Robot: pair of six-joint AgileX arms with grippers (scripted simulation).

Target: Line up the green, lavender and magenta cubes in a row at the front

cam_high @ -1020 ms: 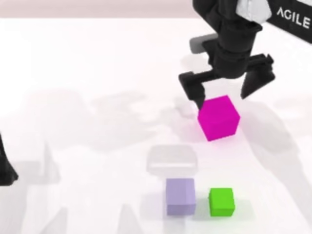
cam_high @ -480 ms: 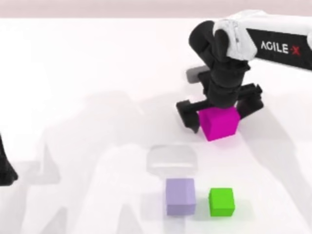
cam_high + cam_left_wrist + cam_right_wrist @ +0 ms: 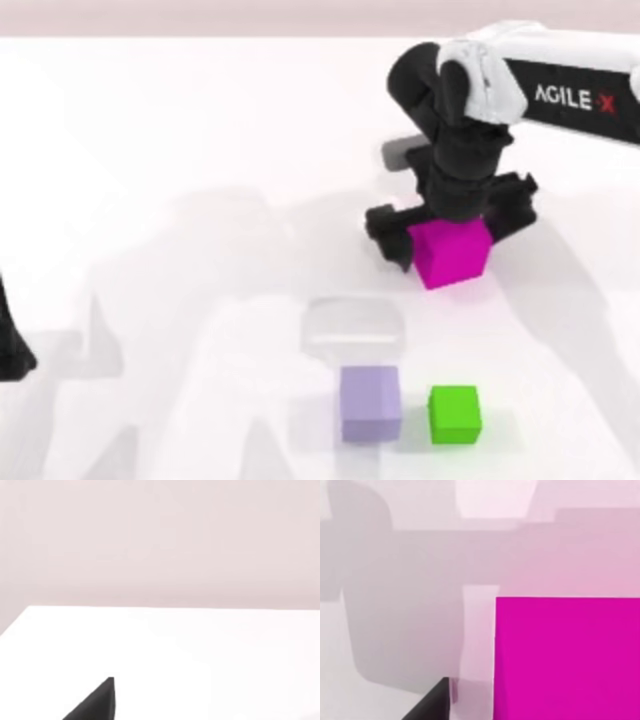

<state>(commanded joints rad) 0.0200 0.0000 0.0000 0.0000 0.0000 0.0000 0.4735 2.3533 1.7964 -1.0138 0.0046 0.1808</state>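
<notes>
Top view shows the right gripper (image 3: 449, 222) low over the magenta cube (image 3: 452, 254), which sits on the white table (image 3: 180, 150) toward the right side, about the middle from back to front. One dark finger (image 3: 388, 232) stands at the cube's nine o'clock side and the other at its three o'clock side. The fingers are spread wide around the cube, and whether they touch it cannot be told. At six o'clock from the magenta cube, near the front edge, the lavender cube (image 3: 370, 402) and the green cube (image 3: 455, 414) sit side by side with a small gap, the green one at three o'clock of the lavender one. The right wrist view shows the magenta cube (image 3: 567, 657) at the lower right and one dark fingertip (image 3: 432, 702) beside it. The left arm (image 3: 12, 345) is parked at the table's left edge. The state of its gripper cannot be told.
</notes>
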